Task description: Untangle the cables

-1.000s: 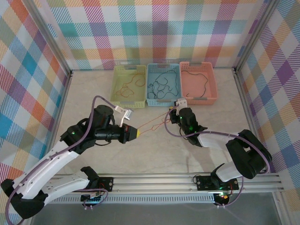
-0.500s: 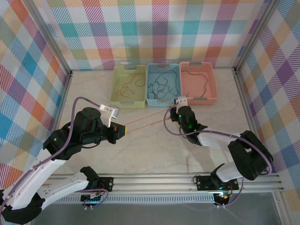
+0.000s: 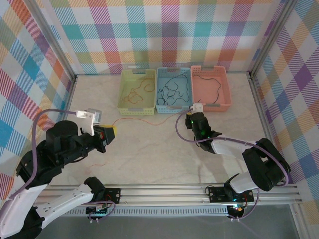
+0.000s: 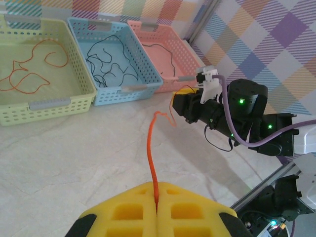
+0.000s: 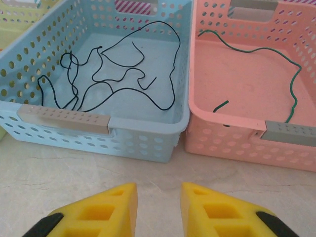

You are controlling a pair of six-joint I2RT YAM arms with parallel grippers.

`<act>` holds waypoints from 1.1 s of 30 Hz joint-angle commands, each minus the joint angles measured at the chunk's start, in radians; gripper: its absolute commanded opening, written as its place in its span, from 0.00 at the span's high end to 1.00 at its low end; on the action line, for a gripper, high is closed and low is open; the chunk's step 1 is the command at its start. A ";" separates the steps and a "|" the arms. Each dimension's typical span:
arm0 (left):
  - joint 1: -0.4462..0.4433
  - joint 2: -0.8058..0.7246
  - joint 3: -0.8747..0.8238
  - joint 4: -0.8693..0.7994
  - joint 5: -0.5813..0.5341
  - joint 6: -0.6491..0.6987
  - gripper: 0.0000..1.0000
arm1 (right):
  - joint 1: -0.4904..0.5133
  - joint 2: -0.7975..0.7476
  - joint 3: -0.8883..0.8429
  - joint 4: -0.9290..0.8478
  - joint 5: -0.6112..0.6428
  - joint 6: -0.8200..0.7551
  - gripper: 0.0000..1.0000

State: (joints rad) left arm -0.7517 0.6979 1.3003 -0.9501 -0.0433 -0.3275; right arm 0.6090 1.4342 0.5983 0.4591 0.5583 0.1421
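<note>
- Left gripper (image 4: 157, 197) clamped on orange cable (image 4: 151, 158); strand trails ahead, apparently to drag it clear.
- Right gripper (image 5: 158, 197) ahead, narrowly open, empty, but far part of cable runs up to it.

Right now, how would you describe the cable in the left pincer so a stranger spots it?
Find the three baskets along the far edge of the table. In front of the yellow-green basket, an orange-red cable runs into the shut left pincer. Unlike the orange-red strands inside that basket, it lies outside, clamped.
</note>
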 commanded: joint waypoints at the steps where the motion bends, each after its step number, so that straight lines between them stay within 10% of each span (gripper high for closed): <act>1: -0.010 0.015 -0.013 0.015 0.003 0.010 1.00 | -0.003 0.008 0.007 0.000 0.014 0.006 0.70; 8: -0.010 0.050 -0.052 0.059 0.035 -0.001 1.00 | -0.004 -0.002 -0.004 0.023 -0.038 0.011 0.65; 14: -0.008 0.100 -0.076 0.112 0.033 -0.017 1.00 | -0.005 0.001 -0.003 0.049 -0.203 -0.026 0.28; 20: -0.008 0.177 -0.025 0.122 0.020 -0.029 1.00 | -0.027 -0.081 0.001 -0.056 -0.209 -0.075 0.16; 33: -0.004 0.266 0.197 0.026 -0.063 0.040 1.00 | -0.167 -0.204 0.001 -0.244 -0.310 0.012 0.29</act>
State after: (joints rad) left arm -0.7513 0.9539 1.4673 -0.8898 -0.0921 -0.3195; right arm 0.4442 1.2694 0.5972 0.2497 0.3157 0.1455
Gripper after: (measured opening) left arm 0.058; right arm 0.739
